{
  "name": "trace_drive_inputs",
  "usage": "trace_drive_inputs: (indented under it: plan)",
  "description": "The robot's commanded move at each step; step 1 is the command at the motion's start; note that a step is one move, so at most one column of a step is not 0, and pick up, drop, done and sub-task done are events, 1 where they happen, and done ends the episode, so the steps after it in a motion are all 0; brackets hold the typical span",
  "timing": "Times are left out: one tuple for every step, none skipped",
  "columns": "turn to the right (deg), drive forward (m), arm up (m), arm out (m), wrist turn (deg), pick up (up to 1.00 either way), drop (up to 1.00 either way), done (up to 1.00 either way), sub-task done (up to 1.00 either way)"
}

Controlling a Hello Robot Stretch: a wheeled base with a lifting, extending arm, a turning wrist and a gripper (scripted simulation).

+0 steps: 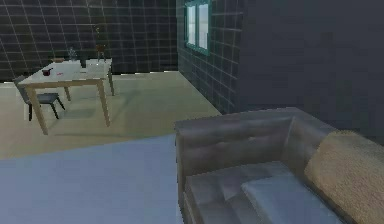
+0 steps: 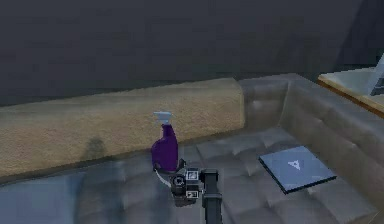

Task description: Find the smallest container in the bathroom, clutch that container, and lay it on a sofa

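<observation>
One purple spray bottle (image 2: 165, 150), upright, white trigger head on top, low in the arm side view just left of middle, with the grey seat cushions of the sofa (image 2: 250, 150) behind and beneath. Taken as the container of the task by shape and colour; cannot confirm whether resting on the seat or hanging clear of it. Judged light, of stiff smooth plastic, likely slippery on the rounded body; not fragile, though prone to tip on soft cushioning. Best taken around the narrower neck below the trigger head, never by the trigger itself, to avoid a squirt or a twist out of the grasp. Gripper (image 2: 172, 180) just below and right of the bottle's base, at the end of the dark arm (image 2: 213, 205) rising from the near edge. Degree of opening not readable; cannot tell whether holding anything, with bottle and cushion directly behind the far end. Farther out: a tan cushion (image 2: 100, 120) along the sofa back to the left; a flat blue-grey slab (image 2: 297, 167), perhaps a book or tablet, lying on the seat to the right, well apart from the bottle; a wood-edged tabletop (image 2: 350, 85) past the sofa's right arm. In the forward view, sofa at near right; far left, a pale dining table (image 1: 70, 78) with small dark items on top and a chair (image 1: 48, 102) beside; a window (image 1: 200, 22) in the dark tiled wall (image 1: 120, 30). Judged close to the laying step: set down softly, clear of the slab.
</observation>
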Motion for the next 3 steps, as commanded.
trace_drive_inputs:
  plan:
    - [0.0,0.0,-0.32,0.0,0.0,0.0,0.0,0.0,0.0]
    - [0.0,0.0,0.0,0.0,0.0,0.0,1.0,0.0,0.0]
    - [0.0,0.0,0.1,0.0,0.0,0.0,0.0,0.0,0.0]
